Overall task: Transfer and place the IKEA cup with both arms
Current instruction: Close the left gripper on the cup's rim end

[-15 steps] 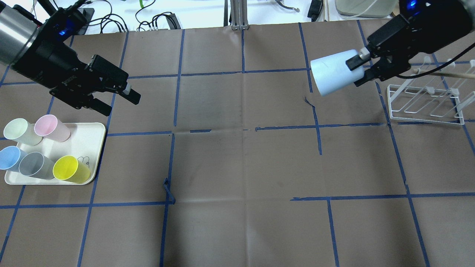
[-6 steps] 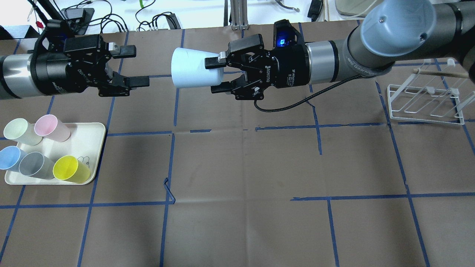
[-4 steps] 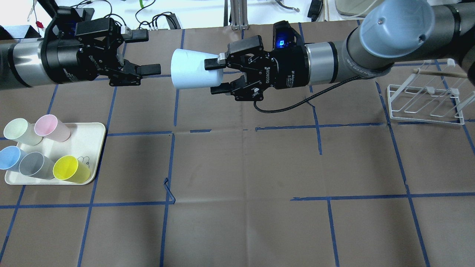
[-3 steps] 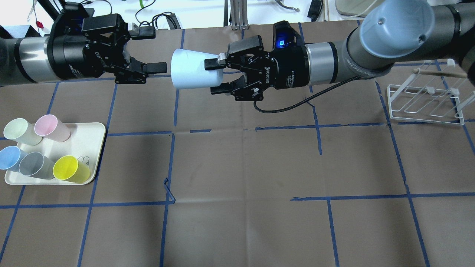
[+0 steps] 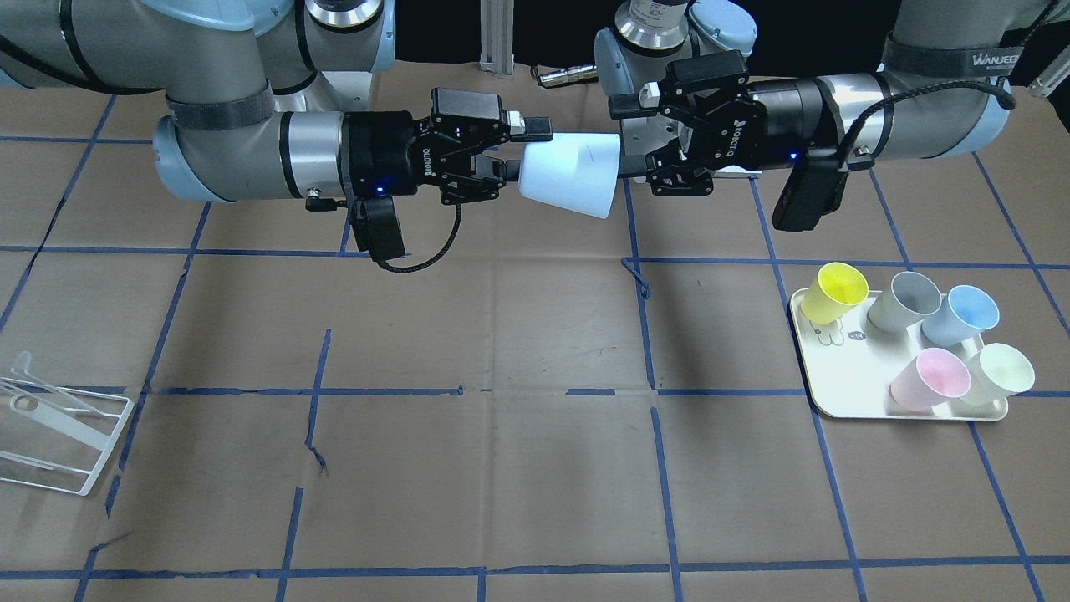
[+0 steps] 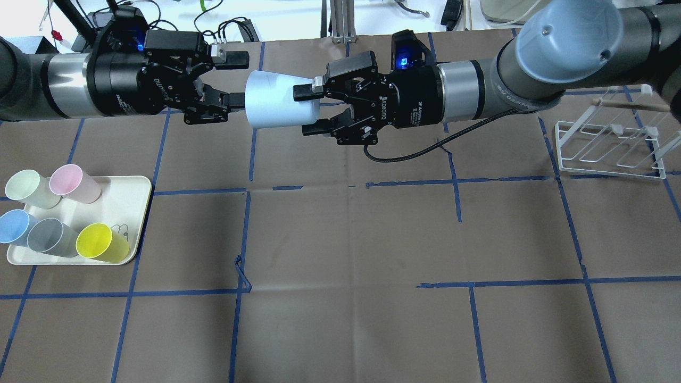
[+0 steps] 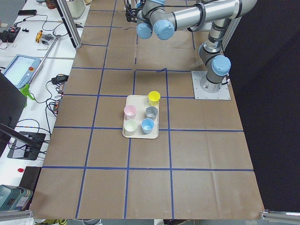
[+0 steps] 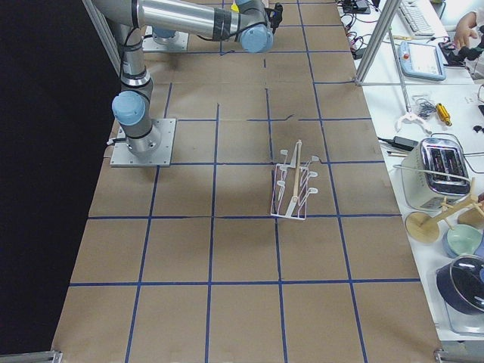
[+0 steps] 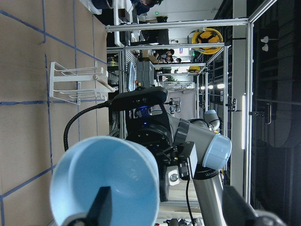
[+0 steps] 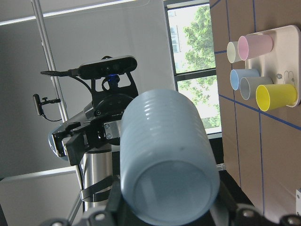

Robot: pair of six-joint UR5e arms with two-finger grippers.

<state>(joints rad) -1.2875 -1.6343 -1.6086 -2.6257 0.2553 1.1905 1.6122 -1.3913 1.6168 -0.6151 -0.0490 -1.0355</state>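
The pale-blue IKEA cup [image 6: 276,101] is held level in the air over the table's far middle, its open mouth toward my left gripper. My right gripper [image 6: 307,109] is shut on the cup's base end; it also shows in the front view [image 5: 518,150], with the cup [image 5: 573,176]. My left gripper [image 6: 239,77] is open at the cup's rim. In the left wrist view one finger [image 9: 101,207] lies in front of the cup's bright blue inside [image 9: 108,179] and the other stands outside it. The right wrist view shows the cup's base [image 10: 169,193].
A cream tray [image 6: 125,189] at the near left holds a light-blue twin cup [image 6: 13,226], a grey cup [image 6: 50,236], a yellow cup [image 6: 101,242], a pink cup [image 6: 74,183] and a pale-green cup [image 6: 29,189]. A white wire rack [image 6: 606,143] stands at the far right.
My right arm carried the cup left to the table's middle, then held still. My left gripper, open throughout, swung level and moved right until its fingers reached the cup's rim.
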